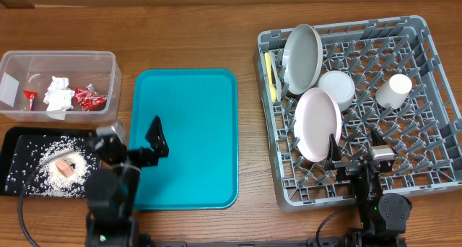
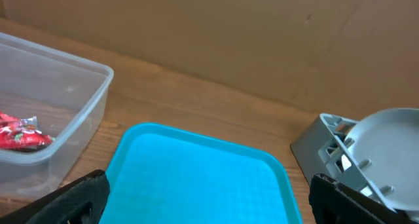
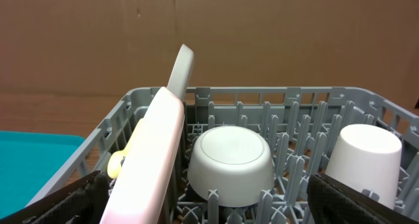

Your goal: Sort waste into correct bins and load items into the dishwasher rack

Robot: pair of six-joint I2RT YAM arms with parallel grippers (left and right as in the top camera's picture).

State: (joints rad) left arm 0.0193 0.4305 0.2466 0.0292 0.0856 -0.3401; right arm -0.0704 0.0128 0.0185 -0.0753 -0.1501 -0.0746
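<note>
The grey plate (image 1: pixel 303 57) and pink plate (image 1: pixel 317 124) stand on edge between pegs of the rack (image 1: pixel 426 142). The bowl (image 1: pixel 336 88) and cup (image 1: pixel 393 90) sit upside down, probably to drain, just ahead of the right fingers (image 1: pixel 334 152), which are spread and empty. The left fingers (image 1: pixel 156 135), also released, hover over the teal tray (image 1: pixel 195 110). The waste lies to their left in the tub (image 1: pixel 58 59) and black tray (image 1: pixel 14 139). The counter (image 1: pixel 180 30) is wood, with a brown wall (image 2: pixel 262 34) behind.

My rack (image 1: pixel 426 153) holds grey plate (image 1: pixel 303 57), pink plate (image 1: pixel 317 124), bowl (image 1: pixel 337 88), cup (image 1: pixel 394 90) — wrappers (image 1: pixel 88 97) in tub (image 1: pixel 58 55), rice (image 1: pixel 32 167) on black tray (image 1: pixel 13 140).
</note>
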